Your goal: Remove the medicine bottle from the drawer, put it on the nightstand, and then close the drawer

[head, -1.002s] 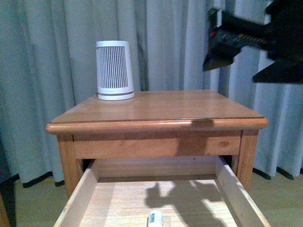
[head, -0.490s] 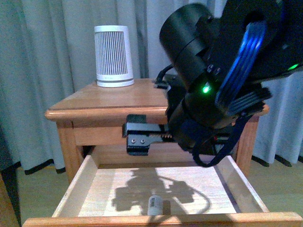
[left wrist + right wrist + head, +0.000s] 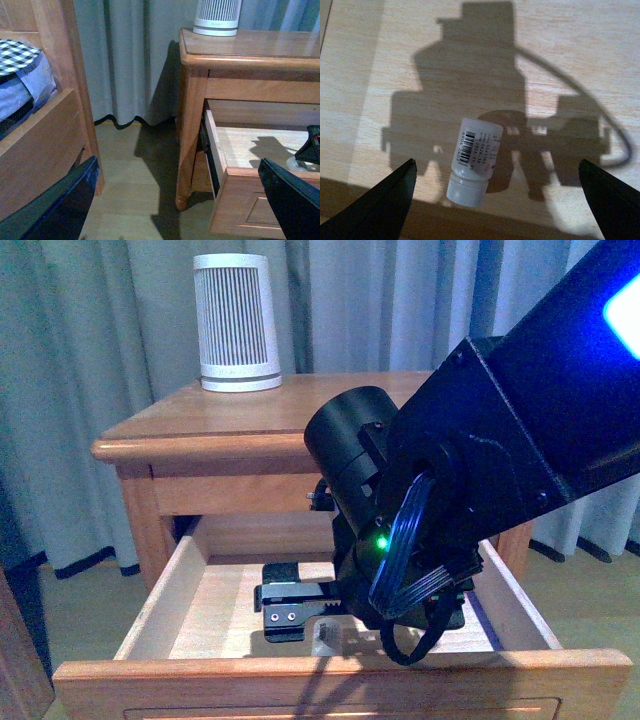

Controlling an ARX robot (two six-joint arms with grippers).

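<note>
The medicine bottle (image 3: 475,160) lies on its side on the pale floor of the open drawer (image 3: 340,672), its white cap toward the drawer front. My right gripper (image 3: 496,167) hangs open just above it, one finger on each side and neither touching it. In the front view the right arm fills the drawer, and only a sliver of the bottle (image 3: 325,635) shows beside the right gripper (image 3: 290,610). My left gripper (image 3: 177,162) is open and empty over the floor to the left of the nightstand (image 3: 250,47).
A large white ribbed cylinder (image 3: 237,325) stands at the back left of the nightstand top (image 3: 300,405). A wooden bed frame (image 3: 45,135) with checked bedding is left of the nightstand. Grey curtains (image 3: 90,370) hang behind.
My right arm has come down from above the nightstand into the open drawer, ending over the bottle. The front view now shows more of the drawer.
</note>
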